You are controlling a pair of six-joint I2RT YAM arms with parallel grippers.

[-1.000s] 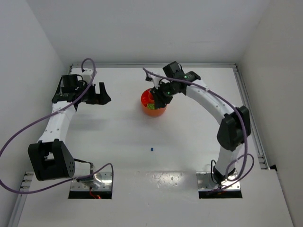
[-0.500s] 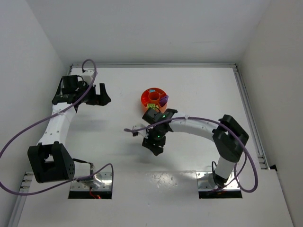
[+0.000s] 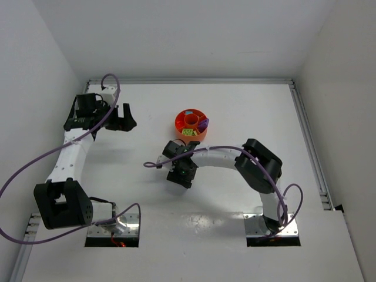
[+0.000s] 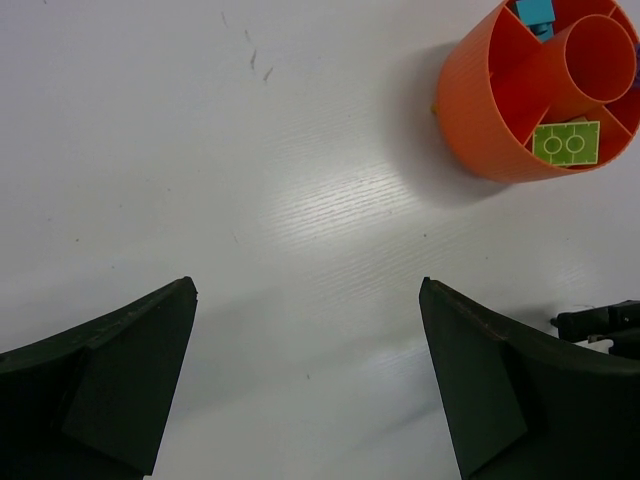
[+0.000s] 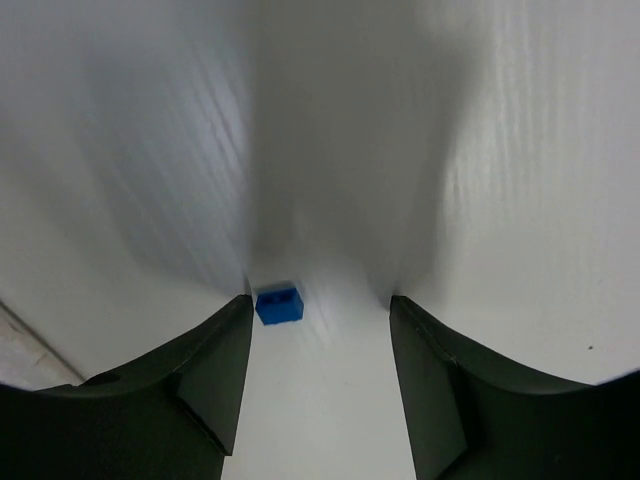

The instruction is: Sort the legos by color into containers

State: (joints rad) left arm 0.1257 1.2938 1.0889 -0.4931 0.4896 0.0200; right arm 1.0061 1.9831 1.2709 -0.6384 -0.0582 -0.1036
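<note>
The round orange tray stands at the back middle of the table. In its sections lie a yellow-green brick, a teal piece and a purple piece. My right gripper hangs low over the table in front of the tray, jaws open. In the right wrist view a small blue brick lies on the table just inside the left fingertip. The top view hides that brick under the gripper. My left gripper is open and empty, left of the tray.
A purple cable loops off the right wrist toward the left. Metal rails edge the table on the right and back, and white walls close it in. The arm bases sit at the near edge.
My right arm has swung from over the tray down to the table in front of it, and its jaws have opened wider. The left arm has stayed still.
</note>
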